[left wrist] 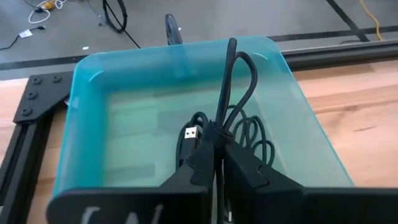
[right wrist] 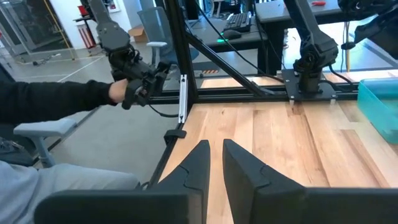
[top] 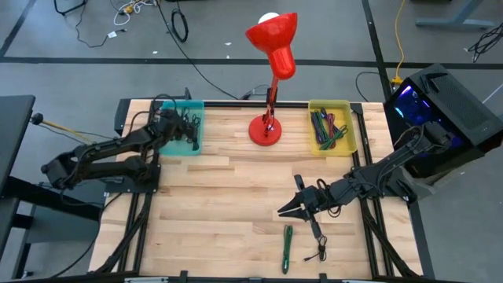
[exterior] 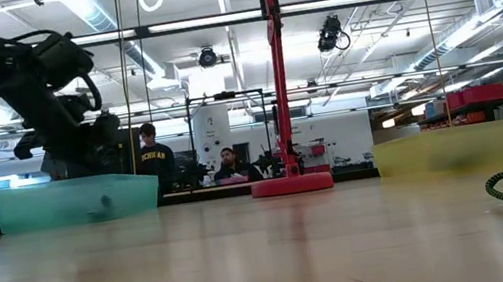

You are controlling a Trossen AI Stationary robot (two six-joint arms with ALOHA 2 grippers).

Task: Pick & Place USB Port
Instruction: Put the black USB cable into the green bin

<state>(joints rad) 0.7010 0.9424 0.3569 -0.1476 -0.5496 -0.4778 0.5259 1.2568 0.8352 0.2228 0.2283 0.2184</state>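
the left gripper [left wrist: 216, 163] pinches a black usb cable [left wrist: 231, 93] over the teal bin [top: 194, 141] at the bench's back left corner. the loops could catch on the fingers at release and lift out. the right gripper [top: 289, 207] hovers near the front edge, fingers narrowly apart.

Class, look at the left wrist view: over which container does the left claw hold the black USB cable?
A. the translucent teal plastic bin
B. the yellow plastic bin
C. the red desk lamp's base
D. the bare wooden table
A: the left claw grips the black USB cable above the translucent teal plastic bin.
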